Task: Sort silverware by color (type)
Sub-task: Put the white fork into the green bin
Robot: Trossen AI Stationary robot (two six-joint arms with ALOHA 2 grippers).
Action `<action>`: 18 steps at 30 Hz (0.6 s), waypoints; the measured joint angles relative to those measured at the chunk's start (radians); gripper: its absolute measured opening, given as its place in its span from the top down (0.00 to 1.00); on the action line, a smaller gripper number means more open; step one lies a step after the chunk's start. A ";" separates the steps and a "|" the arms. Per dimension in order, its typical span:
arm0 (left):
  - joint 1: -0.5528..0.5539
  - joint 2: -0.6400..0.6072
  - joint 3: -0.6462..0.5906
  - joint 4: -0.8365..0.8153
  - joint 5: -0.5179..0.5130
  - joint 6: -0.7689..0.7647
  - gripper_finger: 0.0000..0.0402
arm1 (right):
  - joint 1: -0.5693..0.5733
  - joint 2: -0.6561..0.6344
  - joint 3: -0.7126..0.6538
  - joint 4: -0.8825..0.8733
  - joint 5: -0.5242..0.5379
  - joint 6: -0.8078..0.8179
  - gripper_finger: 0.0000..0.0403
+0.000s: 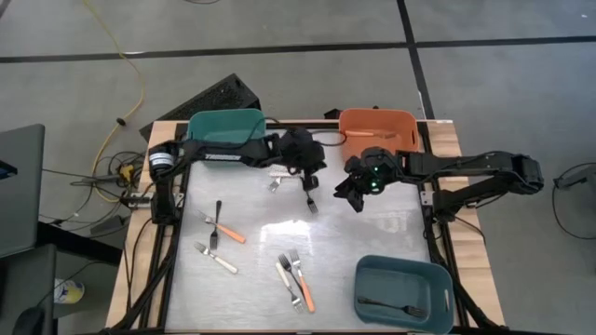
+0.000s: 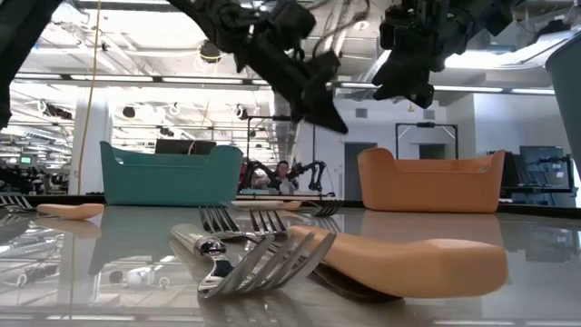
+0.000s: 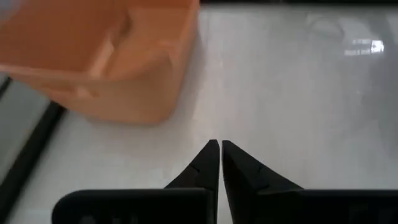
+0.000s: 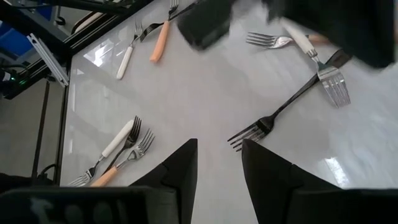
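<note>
Left gripper (image 3: 219, 149) closed on nothing above table; right gripper (image 4: 219, 149) partly open, empty, over black fork (image 4: 283, 111). Advise descending straddling handle.

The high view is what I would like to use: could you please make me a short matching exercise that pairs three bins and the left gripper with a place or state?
Things:
1. teal bin
2. orange bin
3. blue-grey bin
4. left gripper

Places or states:
A. near right corner of the table, a black fork inside
B. shut, holding nothing, over the table's middle
C. far edge, on the left
D. far edge, on the right

Pairs: 1-C, 2-D, 3-A, 4-B
</note>
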 joint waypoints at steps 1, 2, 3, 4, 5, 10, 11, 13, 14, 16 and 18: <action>0.002 -0.009 0.001 -0.002 0.000 0.001 1.00 | 0.000 0.000 0.000 0.002 0.000 0.000 0.63; 0.004 -0.013 0.001 -0.016 -0.001 0.007 0.99 | 0.000 0.000 0.000 0.007 0.000 0.000 0.63; 0.007 -0.013 0.001 -0.036 -0.001 0.017 0.98 | 0.000 0.000 0.000 0.015 0.000 0.000 0.63; 0.009 -0.012 0.001 -0.059 -0.002 0.027 0.96 | 0.000 0.000 0.000 0.022 0.000 0.001 0.63; 0.012 -0.009 0.000 -0.088 -0.002 0.036 0.94 | 0.000 0.000 0.000 0.027 0.000 0.004 0.63; 0.026 0.021 -0.001 -0.222 -0.001 0.105 0.79 | 0.000 0.000 0.000 0.043 0.000 0.009 0.63; 0.029 0.035 -0.001 -0.218 0.000 0.121 0.75 | 0.000 0.000 0.000 0.043 0.000 0.009 0.63; 0.041 0.049 -0.001 -0.226 0.001 0.132 0.67 | 0.000 0.000 0.000 0.042 0.000 0.009 0.63; 0.046 0.067 -0.001 -0.234 0.001 0.130 0.63 | 0.000 0.000 0.000 0.043 0.000 0.009 0.63; 0.059 0.097 0.001 -0.206 0.013 0.119 0.54 | 0.000 0.000 0.000 0.041 0.000 0.008 0.63; 0.069 0.126 -0.001 -0.230 0.024 0.097 0.47 | 0.000 0.000 0.000 0.042 0.000 0.007 0.63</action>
